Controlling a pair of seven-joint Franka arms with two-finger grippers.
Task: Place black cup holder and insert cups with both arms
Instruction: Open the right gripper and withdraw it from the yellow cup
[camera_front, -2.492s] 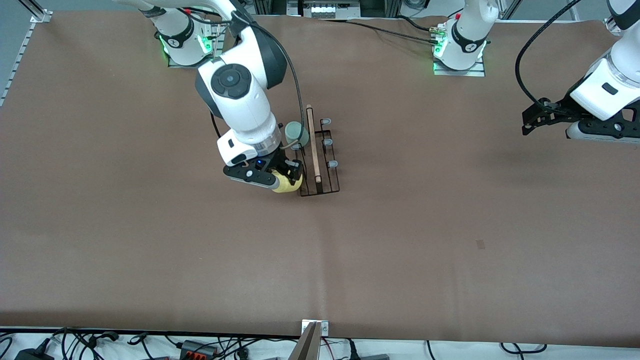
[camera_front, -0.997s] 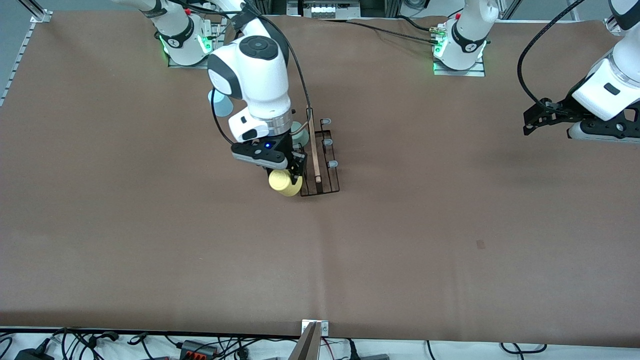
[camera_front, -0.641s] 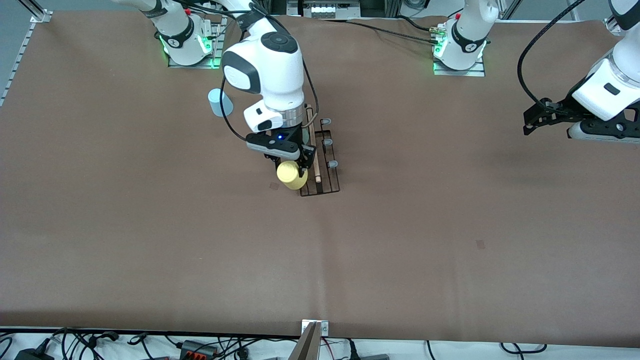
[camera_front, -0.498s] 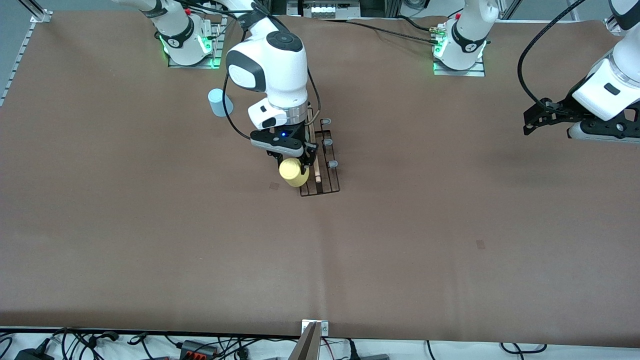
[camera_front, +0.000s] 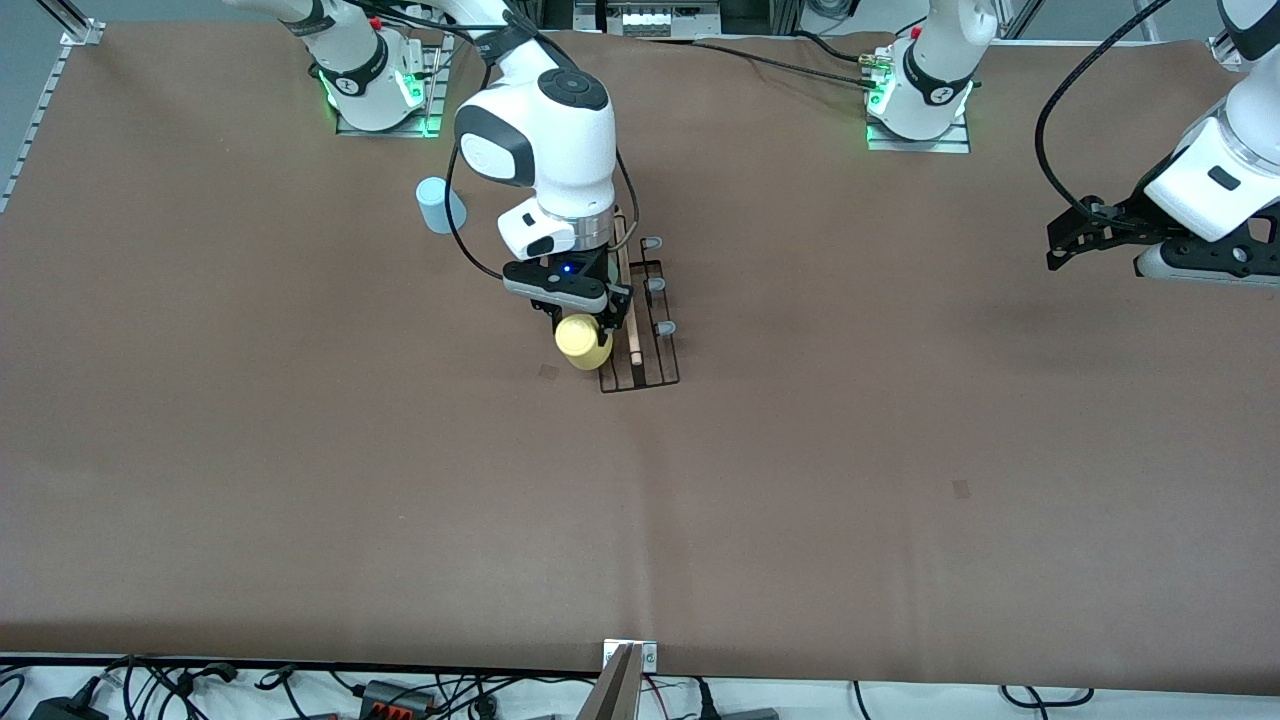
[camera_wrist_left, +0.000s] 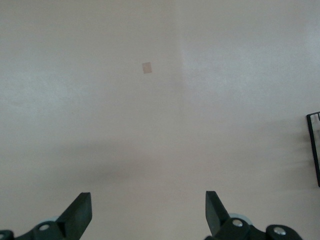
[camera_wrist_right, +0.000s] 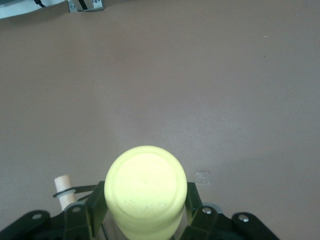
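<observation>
The black cup holder (camera_front: 645, 330) stands mid-table, its wooden rod (camera_front: 628, 290) pointing toward the front camera. My right gripper (camera_front: 583, 325) is shut on the yellow cup (camera_front: 582, 342), held bottom-out over the holder's edge on the right arm's side. In the right wrist view the yellow cup (camera_wrist_right: 145, 192) fills the jaws, with the rod's end (camera_wrist_right: 63, 187) beside it. The light blue cup (camera_front: 439, 204) stands on the table near the right arm's base. The mint green cup is hidden under the right arm. My left gripper (camera_front: 1062, 245) hangs open and empty at the left arm's end of the table; its fingertips (camera_wrist_left: 80, 212) show over bare table.
Three pale capped pegs (camera_front: 655, 286) stick out on the holder's side toward the left arm. A corner of the holder's black frame (camera_wrist_left: 313, 145) shows in the left wrist view. Cables and a metal bracket (camera_front: 628, 668) lie along the table's near edge.
My right arm has swung toward the holder and turned the yellow cup, bringing it from beside the holder's near corner down over its edge. The light blue cup came into view. The left arm waits unmoved.
</observation>
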